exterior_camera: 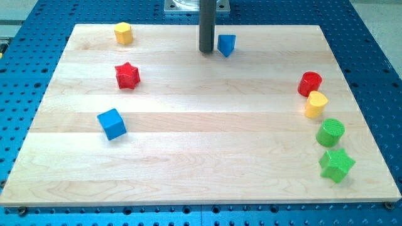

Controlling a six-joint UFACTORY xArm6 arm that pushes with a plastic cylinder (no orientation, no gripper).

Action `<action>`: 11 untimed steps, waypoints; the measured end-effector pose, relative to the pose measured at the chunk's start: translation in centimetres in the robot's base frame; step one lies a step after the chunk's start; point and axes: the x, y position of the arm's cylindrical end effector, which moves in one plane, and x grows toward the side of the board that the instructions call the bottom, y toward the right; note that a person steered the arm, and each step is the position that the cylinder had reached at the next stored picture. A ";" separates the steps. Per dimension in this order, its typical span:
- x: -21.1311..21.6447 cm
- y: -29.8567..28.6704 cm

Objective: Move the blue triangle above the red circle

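The blue triangle (227,44) lies near the top middle of the wooden board (201,182). My tip (206,51) rests just to the triangle's left, close beside it or touching. The red circle (309,83) stands at the right side of the board, well to the right of and below the triangle. The rod rises straight up out of the view's top.
A yellow block (316,103) touches the red circle from below. A green cylinder (330,132) and a green star (336,164) lie below it. A yellow hexagon (123,32), a red star (127,75) and a blue cube (112,123) are on the left.
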 end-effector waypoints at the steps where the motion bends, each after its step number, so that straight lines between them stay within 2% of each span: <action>1: -1.0 2.7; 3: 7.7 10.6; 4: 6.7 9.2; 5: 3.9 7.9; 6: 3.3 10.0; 7: 5.2 15.0; 9: 6.6 15.8; 10: 8.9 16.5; 11: 8.9 16.6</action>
